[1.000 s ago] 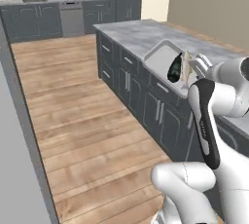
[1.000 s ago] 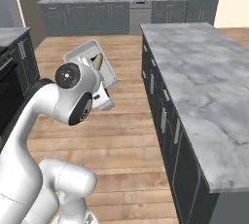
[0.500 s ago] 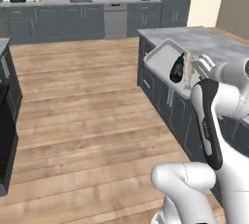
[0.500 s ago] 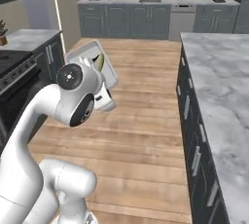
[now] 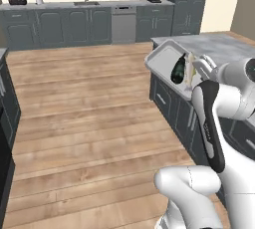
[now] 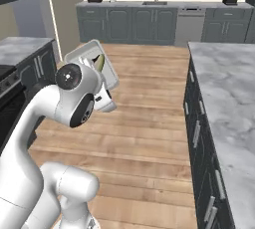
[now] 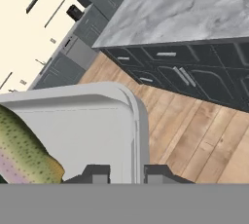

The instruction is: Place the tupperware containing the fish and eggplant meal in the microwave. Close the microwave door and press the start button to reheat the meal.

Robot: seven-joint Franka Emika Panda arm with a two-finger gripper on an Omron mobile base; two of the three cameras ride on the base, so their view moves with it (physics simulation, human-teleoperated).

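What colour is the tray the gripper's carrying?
Pale grey tupperware, plain and unpatterned; the hand view shows it best.

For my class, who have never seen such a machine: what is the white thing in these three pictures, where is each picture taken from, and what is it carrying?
It is a white robot arm on a driving base, in a computer-drawn kitchen. Two pictures come from cameras on the base, looking forward past the arm from its left and right. The third looks along the gripper itself, whose two dark tips pinch the rim of a shallow pale grey plastic tray. The tray is held tilted in the air, not resting on the grey marble counter. In it lie a dark glossy eggplant and a speckled greenish fish.
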